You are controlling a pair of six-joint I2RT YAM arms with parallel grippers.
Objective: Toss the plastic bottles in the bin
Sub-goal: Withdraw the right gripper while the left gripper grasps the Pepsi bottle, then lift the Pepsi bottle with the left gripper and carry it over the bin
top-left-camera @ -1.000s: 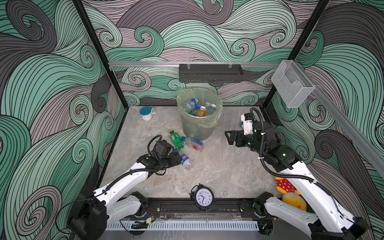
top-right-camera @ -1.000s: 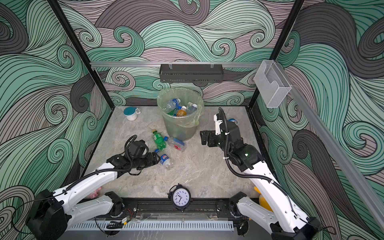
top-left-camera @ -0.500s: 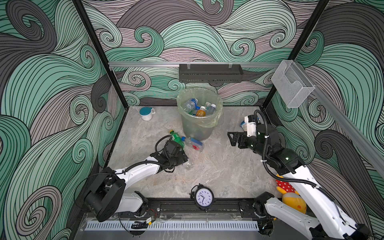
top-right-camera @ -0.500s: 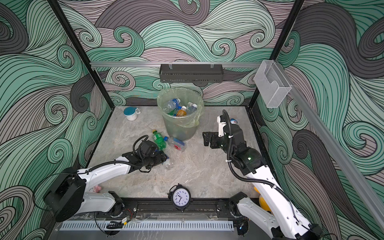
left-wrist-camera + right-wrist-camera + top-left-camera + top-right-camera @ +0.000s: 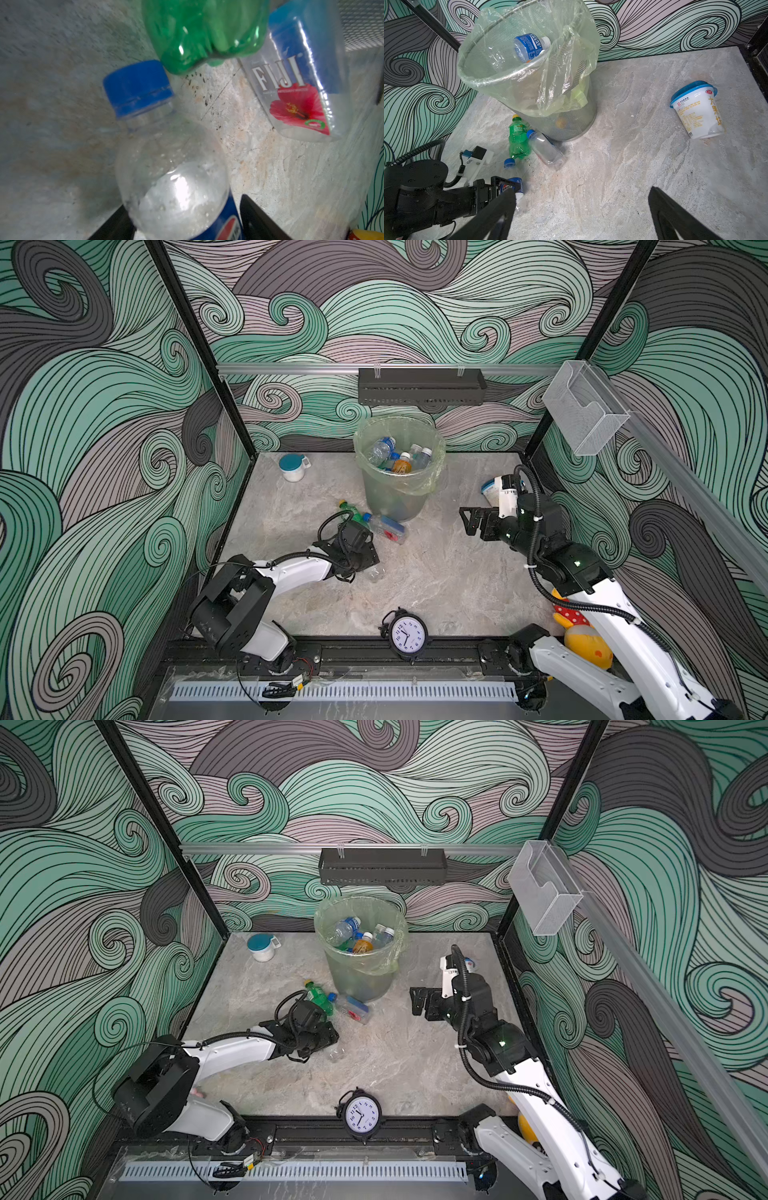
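1. Judging by the pose, the pick-up was in hand: the left gripper (image 5: pixel 182 202) straddled a Pepsi bottle (image 5: pixel 172 176) lying on the table (image 5: pixel 436 580) near the bin (image 5: pixel 390 502). Whether it already pinched could not be told.
2. The right gripper (image 5: pixel 581 191) hung wide open, empty.
3. The next move probably called for a firm squeeze, then a lift above the rim.
4. The bottle looked clear, blue-capped and easily crushed.
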